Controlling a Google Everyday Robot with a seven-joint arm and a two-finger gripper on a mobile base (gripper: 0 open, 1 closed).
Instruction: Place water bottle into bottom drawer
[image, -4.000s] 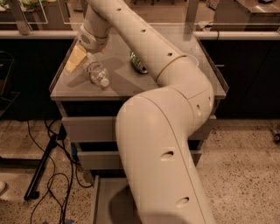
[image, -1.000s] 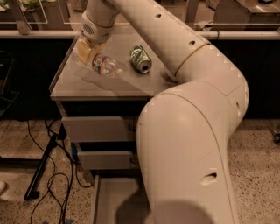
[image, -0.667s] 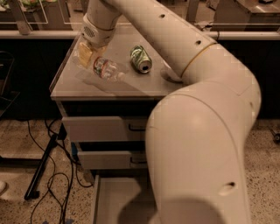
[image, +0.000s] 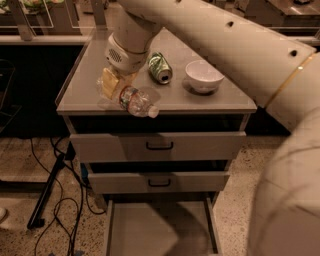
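My gripper (image: 114, 86) is over the front left part of the cabinet top (image: 80, 75), shut on the water bottle (image: 136, 101). The clear crinkled bottle is held lifted and nearly level, its white cap pointing right and slightly down past the cabinet's front edge. The bottom drawer (image: 160, 230) is pulled out below, a wide grey tray with thin side walls and a bare floor. The large white arm crosses the upper right of the view.
A green soda can (image: 160, 67) lies on its side on the cabinet top, with a white bowl (image: 204, 76) to its right. Two upper drawers (image: 159, 146) with dark handles are closed. Black cables (image: 55, 200) and a stand leg run over the floor at left.
The gripper has carried the bottle forward toward the cabinet's front edge. The arm has swung toward the right side, uncovering the bowl and the open drawer.
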